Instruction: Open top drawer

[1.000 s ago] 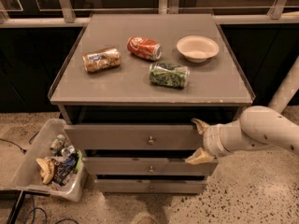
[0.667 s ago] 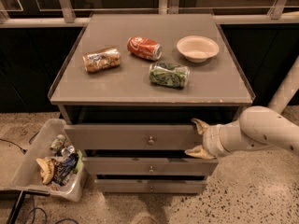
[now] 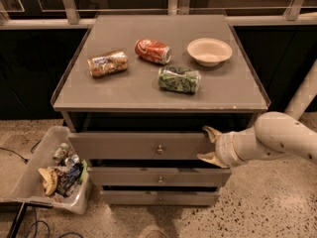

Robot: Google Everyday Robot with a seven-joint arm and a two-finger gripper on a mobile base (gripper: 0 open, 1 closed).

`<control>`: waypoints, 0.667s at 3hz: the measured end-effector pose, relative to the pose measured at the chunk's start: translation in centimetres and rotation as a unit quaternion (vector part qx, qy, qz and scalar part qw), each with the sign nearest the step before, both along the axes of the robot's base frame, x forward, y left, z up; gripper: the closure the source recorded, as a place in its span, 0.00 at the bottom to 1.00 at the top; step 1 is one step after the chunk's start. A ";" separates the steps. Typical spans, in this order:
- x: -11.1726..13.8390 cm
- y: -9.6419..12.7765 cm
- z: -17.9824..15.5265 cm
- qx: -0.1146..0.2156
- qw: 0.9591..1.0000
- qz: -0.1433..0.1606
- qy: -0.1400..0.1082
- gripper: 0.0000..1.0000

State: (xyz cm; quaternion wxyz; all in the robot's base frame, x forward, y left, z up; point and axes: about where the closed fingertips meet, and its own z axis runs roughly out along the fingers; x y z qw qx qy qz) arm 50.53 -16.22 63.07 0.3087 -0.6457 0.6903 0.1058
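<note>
Just beneath the tabletop [image 3: 133, 90], the top drawer [image 3: 124, 146] looks slightly out. The gripper [image 3: 211, 146] is at its right end, fingers spread above and below the front. Pull straight and level so the drawer doesn't skew and jam.

Small shift at the right end of the top drawer [image 3: 143, 146]: the gripper [image 3: 210, 146] narrows its spread a touch. Its lower finger [image 3: 208, 158] has crept upward.

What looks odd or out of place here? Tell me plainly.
The gold can, red can and green can lie on their sides on the cabinet top. The bowl stands upright. The top drawer is slightly out, the gripper at its right end.
</note>
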 end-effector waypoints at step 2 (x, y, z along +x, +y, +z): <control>-0.3 0.2 0.6 0.003 1.000 0.004 0.003 1.00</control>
